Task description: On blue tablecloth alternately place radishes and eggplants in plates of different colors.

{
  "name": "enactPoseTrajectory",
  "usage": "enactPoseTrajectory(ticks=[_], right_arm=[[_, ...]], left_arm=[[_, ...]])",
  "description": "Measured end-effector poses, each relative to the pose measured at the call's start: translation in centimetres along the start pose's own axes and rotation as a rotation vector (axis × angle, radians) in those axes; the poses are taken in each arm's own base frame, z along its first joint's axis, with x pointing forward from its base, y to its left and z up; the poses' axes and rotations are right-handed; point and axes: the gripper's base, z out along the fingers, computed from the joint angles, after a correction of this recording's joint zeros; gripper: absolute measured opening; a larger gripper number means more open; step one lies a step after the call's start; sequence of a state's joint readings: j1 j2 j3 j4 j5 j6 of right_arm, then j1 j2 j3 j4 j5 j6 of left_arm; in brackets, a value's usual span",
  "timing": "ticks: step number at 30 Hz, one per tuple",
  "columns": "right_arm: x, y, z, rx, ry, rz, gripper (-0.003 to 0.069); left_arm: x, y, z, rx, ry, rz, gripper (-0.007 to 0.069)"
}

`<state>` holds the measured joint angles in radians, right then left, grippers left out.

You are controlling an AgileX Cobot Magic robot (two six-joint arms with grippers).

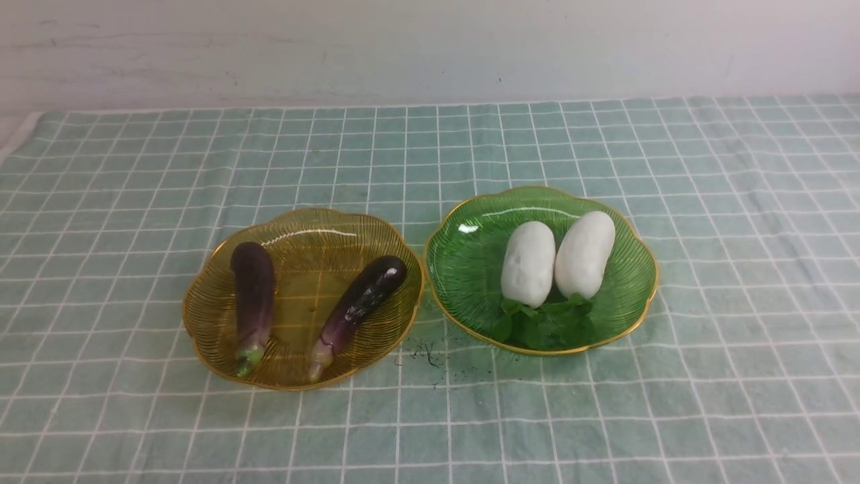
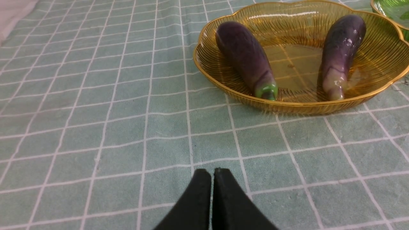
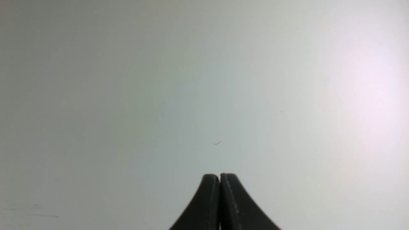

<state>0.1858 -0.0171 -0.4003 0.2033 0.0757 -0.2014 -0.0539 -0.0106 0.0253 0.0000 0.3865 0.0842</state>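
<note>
I find no writing, label, brand mark, number or sign that I can read in any of my three views.
</note>
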Motion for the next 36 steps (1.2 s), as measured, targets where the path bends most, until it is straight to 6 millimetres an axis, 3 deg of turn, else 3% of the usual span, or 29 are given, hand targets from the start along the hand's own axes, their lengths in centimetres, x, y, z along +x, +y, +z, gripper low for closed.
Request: enactPoseTrajectory(ticks=[7, 11, 16, 17, 19, 20, 22, 36], right_arm=[[0.0, 0.0, 0.0, 0.000, 0.001, -0.016, -0.0014], [2.0, 0.1, 0.0, -0.002, 0.083, -0.073, -0.0014], [8.7, -0.2, -0.8, 0.075, 0.352, -0.171, -0.0014], [10.8, -0.4, -1.4, 0.096, 0.430, -0.175, -0.0014], [12.3, -0.5, -1.8, 0.110, 0.486, -0.175, -0.0014], [14.5, -0.6, -2.7, 0.128, 0.566, -0.165, -0.0014], [16.1, -0.6, -3.5, 0.132, 0.676, -0.150, -0.0014], [16.5, -0.6, -3.9, 0.120, 0.746, -0.147, -0.0014]], left_arm=[[0.0, 0.0, 0.0, 0.000, 0.000, 0.000, -0.0008], [0.0, 0.0, 0.0, 0.000, 0.000, 0.000, -0.0008], [0.0, 0.0, 0.0, 0.000, 0.000, -0.001, -0.0008], [0.0, 0.0, 0.0, 0.000, 0.000, -0.001, -0.0008], [0.0, 0.0, 0.0, 0.000, 0.000, -0.001, -0.0008], [0.0, 0.0, 0.0, 0.000, 0.000, -0.001, -0.0008], [0.0, 0.0, 0.0, 0.000, 0.000, -0.001, -0.0008], [0.0, 0.0, 0.0, 0.000, 0.000, -0.001, -0.0008]])
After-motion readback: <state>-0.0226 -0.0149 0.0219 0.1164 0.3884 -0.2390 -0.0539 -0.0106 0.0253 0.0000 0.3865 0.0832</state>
